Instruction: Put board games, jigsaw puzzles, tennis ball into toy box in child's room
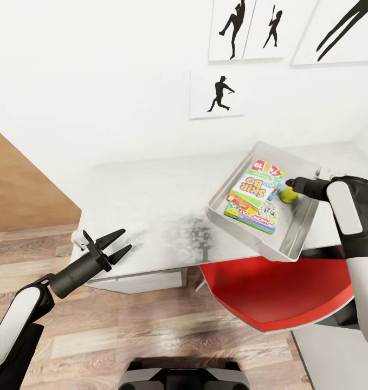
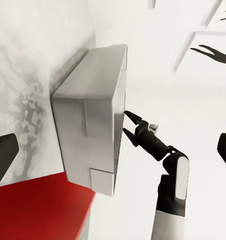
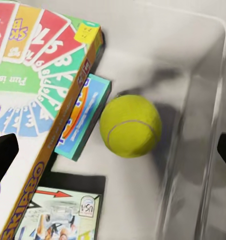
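On the pale grey bench (image 1: 151, 200) under black silhouette prints (image 1: 217, 93), the pale grey plastic toy box (image 1: 300, 230) holds three flat game boxes (image 1: 254, 197) and the yellow-green tennis ball (image 1: 289, 195). The right gripper (image 1: 288, 183) hovers over the ball, jaws parted and empty; the left gripper (image 1: 118, 244), also open and empty, is far off to the left.

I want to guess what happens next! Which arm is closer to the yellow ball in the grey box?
The right. Its tool reaches over the pale grey plastic toy box beside the small yellow-green tennis ball. The left tool hangs open across the pale grey table.
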Robot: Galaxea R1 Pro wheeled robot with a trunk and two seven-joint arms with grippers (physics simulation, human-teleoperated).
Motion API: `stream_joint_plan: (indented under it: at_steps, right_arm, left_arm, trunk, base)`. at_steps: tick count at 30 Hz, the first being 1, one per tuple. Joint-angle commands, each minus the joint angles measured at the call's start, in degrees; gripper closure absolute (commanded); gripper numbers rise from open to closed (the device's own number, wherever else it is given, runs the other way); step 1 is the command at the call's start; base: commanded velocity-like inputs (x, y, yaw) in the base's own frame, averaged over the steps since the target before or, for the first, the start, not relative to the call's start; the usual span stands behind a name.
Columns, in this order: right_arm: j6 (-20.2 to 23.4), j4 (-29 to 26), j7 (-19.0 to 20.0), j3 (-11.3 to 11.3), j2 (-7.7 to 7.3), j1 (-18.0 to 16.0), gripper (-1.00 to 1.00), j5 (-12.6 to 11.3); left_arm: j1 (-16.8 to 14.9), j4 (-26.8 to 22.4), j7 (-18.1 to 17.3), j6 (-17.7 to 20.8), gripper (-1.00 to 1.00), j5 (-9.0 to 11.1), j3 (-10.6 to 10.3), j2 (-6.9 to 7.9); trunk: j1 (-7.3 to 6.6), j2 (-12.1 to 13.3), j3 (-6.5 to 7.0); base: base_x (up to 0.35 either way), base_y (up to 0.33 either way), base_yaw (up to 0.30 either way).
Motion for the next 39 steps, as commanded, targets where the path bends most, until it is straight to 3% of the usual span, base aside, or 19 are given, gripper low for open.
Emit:
stream_joint_plan:
  at_steps: [1,18,39]
  right_arm:
    - [0.0,-0.4,-0.6,0.1,-0.07,-0.1,-1.0,-0.6]
    - [0.3,-17.5,-0.4,-0.9,-1.3,0.9,-1.0,-0.6]
    - [0.6,-20.6,0.0,-2.2,-2.14,1.3,-1.0,-0.7]
  left_arm:
    - [0.0,0.0,-0.3,0.2,-1.0,-0.2,0.1,-0.01]
    - [0.0,0.0,-0.6,0.3,-1.0,-0.2,0.2,0.01]
    - [0.0,0.0,-4.4,0.3,-1.0,-0.2,0.2,-0.04]
  trunk:
    - [0.03,-0.1,-0.08]
    - [0.03,-0.1,-0.08]
    - [0.03,-0.1,-0.05]
  base:
    - [0.0,0.0,0.0]
    - [-0.06,0.0,0.0]
    - [-0.114,0.0,-0.003]
